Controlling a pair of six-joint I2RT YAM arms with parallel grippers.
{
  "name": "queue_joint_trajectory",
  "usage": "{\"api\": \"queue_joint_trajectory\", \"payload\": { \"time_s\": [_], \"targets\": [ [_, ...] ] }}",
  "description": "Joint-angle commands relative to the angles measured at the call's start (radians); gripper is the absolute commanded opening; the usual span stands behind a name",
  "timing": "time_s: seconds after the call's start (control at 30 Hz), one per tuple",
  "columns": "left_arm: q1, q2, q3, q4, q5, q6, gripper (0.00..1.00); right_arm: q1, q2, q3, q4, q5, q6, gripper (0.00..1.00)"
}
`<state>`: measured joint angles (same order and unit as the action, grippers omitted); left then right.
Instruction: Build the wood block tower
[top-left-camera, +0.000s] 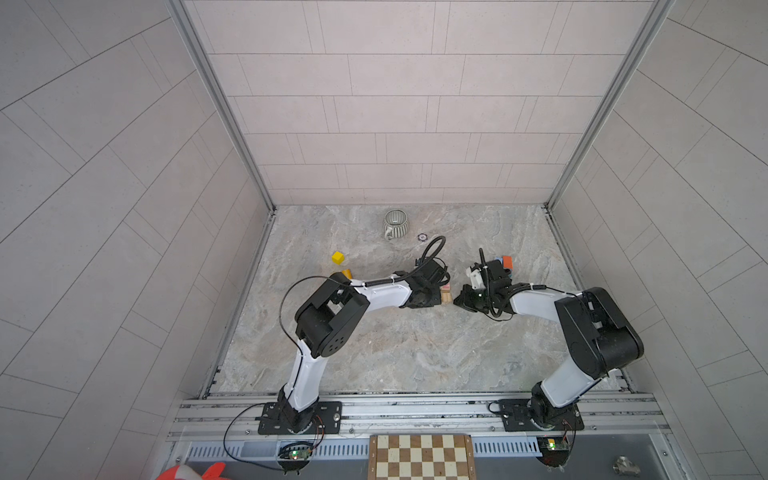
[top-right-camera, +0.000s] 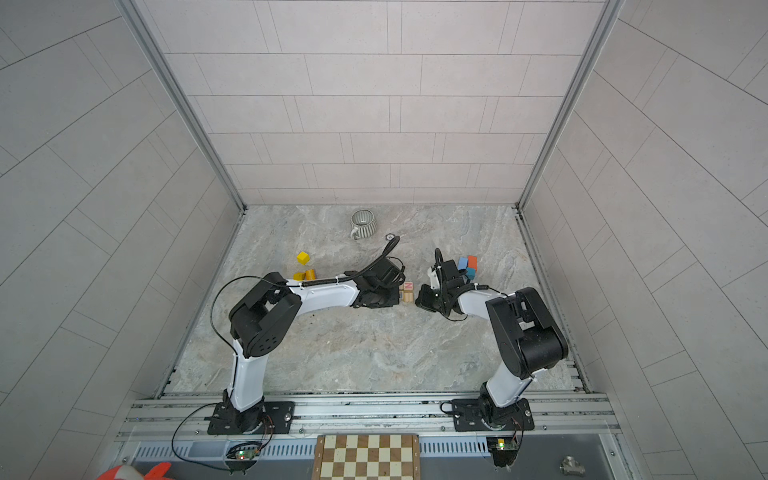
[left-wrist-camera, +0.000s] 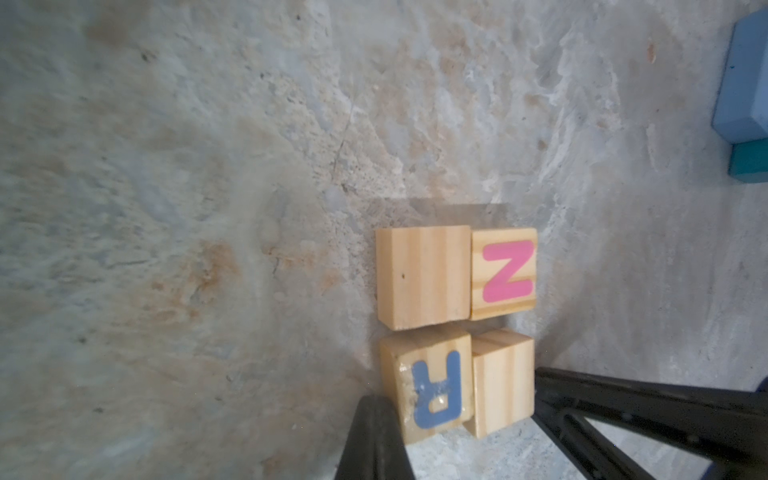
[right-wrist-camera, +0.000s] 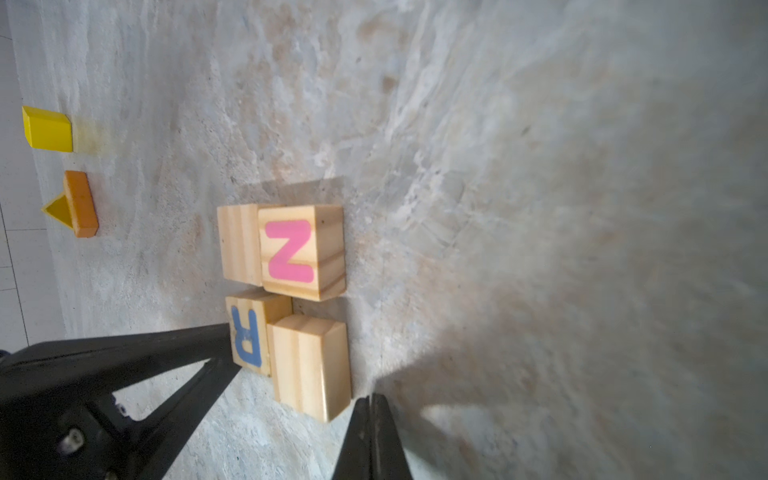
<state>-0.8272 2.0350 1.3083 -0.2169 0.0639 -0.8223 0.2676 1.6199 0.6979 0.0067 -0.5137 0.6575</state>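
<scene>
Footing: letter cubes (left-wrist-camera: 503, 272) herded square.
Pinched shut, left claw (left-wrist-camera: 374, 411) and right claw (right-wrist-camera: 370, 413) bracket them, probably closing gaps.

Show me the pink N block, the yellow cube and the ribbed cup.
pink N block (left-wrist-camera: 505, 272): left wrist view, lettered face.
yellow cube (top-left-camera: 338, 257): in a top view, top face.
ribbed cup (top-left-camera: 401, 233): in a top view, outer wall.
</scene>
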Motion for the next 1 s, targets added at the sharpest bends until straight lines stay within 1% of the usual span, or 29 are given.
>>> {"api": "queue_joint_trajectory", "payload": {
  "time_s": [0.0,0.2,0.37,0.57,0.97],
  "targets": [
    [-0.003,-0.002,-0.01,-0.011,-0.003,-0.006,0.0,0.012,-0.038,-0.036,-0.032,0.018,-0.007,0.0],
    [0.0,-0.016,-0.026,-0.007,-0.004,-0.006,0.0,0.05,-0.073,-0.067,-0.027,0.036,0.007,0.0],
    [0.002,-0.026,-0.033,-0.004,-0.004,-0.006,0.0,0.082,-0.074,-0.048,-0.024,0.054,0.025,0.0],
    [0.005,-0.038,-0.048,-0.002,-0.007,-0.006,0.0,0.093,-0.058,-0.033,-0.005,0.072,0.046,0.0],
    [0.013,-0.038,-0.057,0.002,-0.003,-0.006,0.0,0.097,-0.006,-0.003,0.022,0.07,0.059,0.0]
  ]
}}
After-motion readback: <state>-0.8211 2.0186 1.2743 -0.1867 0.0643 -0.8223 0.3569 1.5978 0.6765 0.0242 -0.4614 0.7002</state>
